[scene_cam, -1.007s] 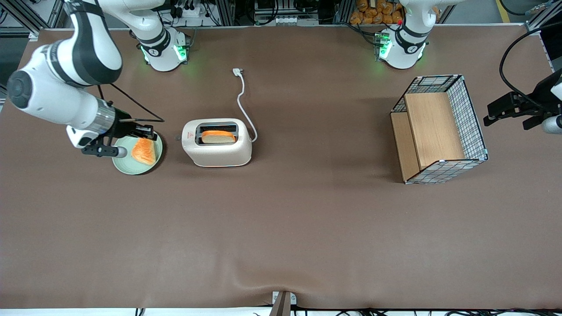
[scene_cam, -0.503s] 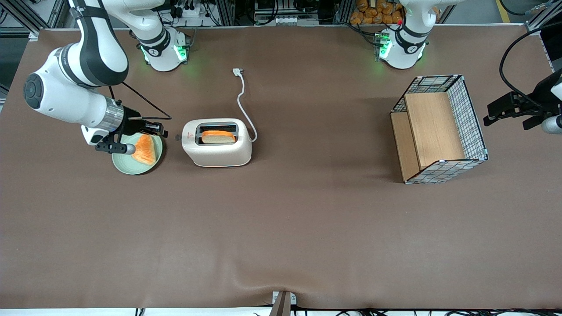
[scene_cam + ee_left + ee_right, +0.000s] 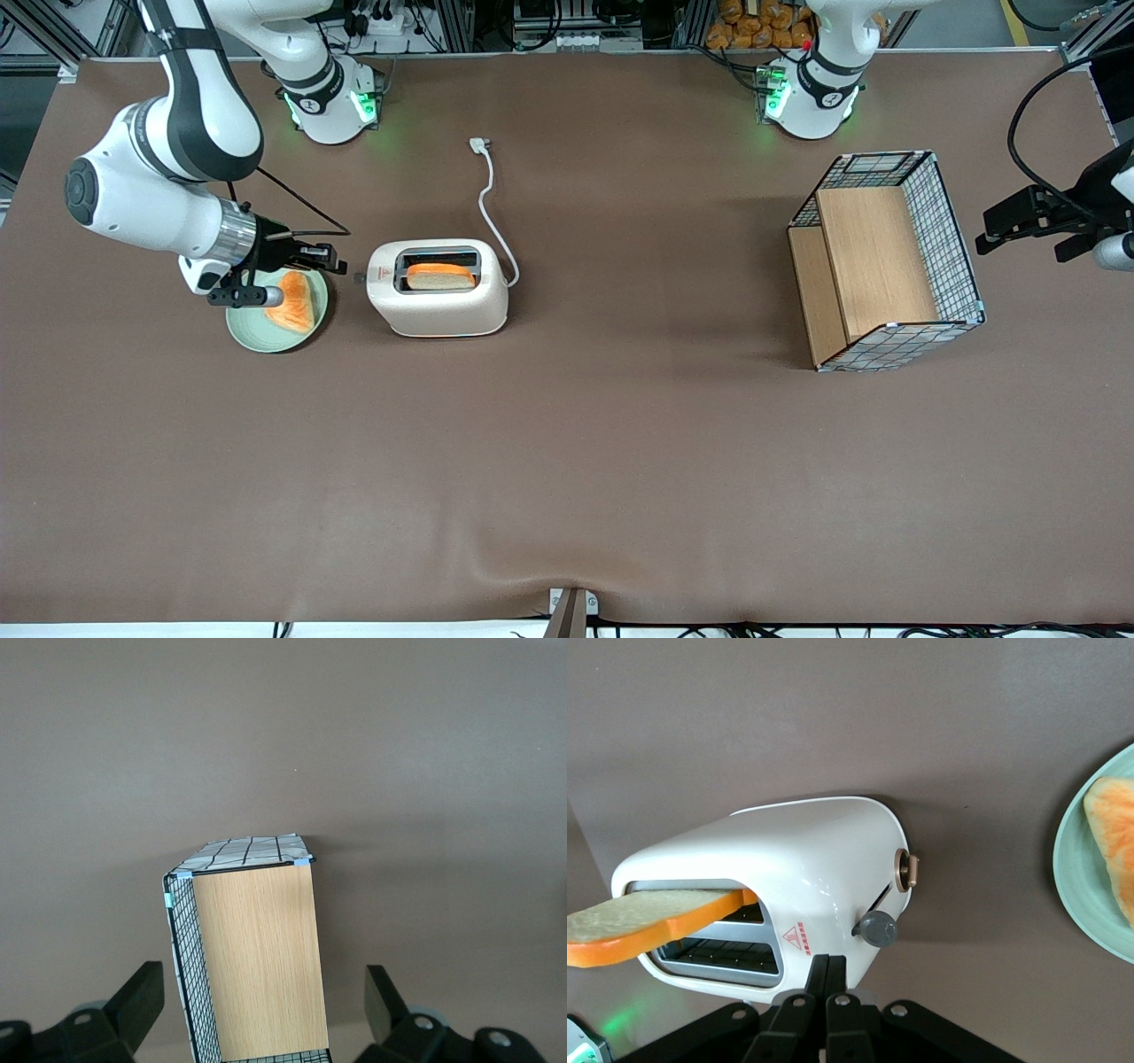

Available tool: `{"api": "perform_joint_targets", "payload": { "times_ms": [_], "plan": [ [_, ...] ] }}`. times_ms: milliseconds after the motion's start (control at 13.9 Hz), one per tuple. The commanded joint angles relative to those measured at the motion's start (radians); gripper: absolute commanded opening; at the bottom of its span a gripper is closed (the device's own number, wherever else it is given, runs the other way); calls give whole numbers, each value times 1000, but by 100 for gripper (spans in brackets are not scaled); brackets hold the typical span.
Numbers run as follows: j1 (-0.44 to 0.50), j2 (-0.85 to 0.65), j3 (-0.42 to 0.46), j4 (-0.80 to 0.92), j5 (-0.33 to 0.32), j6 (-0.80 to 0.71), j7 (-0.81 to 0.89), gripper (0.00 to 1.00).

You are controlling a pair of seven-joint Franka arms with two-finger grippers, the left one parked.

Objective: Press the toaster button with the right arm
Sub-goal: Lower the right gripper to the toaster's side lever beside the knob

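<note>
Brown cloth covers the counter (image 3: 567, 461), and on it you have the toaster (image 3: 440, 301) lying with its long axis running sideways — one narrow end turned toward the working arm's end of the counter, the cord end toward the parked arm's. Your right arm (image 3: 168, 199) reaches in low from that working end, so it is already lined up along the toaster's length. Just beside the toaster sits a pale green plate (image 3: 244, 332) with an orange-crusted slice (image 3: 295, 306) on it, and the claw (image 3: 341, 263) hangs above the plate's edge nearest the toaster, pointing at the narrow end and close to it but apart. In the right wrist view the claw (image 3: 826, 988) shows its two fingers pressed together with nothing between them, which suits a push. A second bread slice (image 3: 440, 276) stands in the slot nearer the front camera. The smallest thing is the one that counts: the toaster button (image 3: 878, 927), a grey tab sticking out of that narrow end next to the red triangle sticker (image 3: 797, 939), with a brass-rimmed knob (image 3: 904, 870) on the same face. From the claw, the tab lies straight ahead along the toaster's axis — my judgement is you should come in over it and press downward along its slot, keeping off the knob.
</note>
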Motion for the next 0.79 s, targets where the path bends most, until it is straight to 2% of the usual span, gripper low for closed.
{"api": "perform_joint_targets", "payload": {
  "times_ms": [0,216,431,719],
  "plan": [
    [-10,-2,2,-25,33,28,-61,0],
    [-30,26,2,-25,36,30,-127,0],
    [-59,63,1,-37,129,31,-248,0],
    [-57,98,2,-37,171,62,-274,0]
  ]
}}
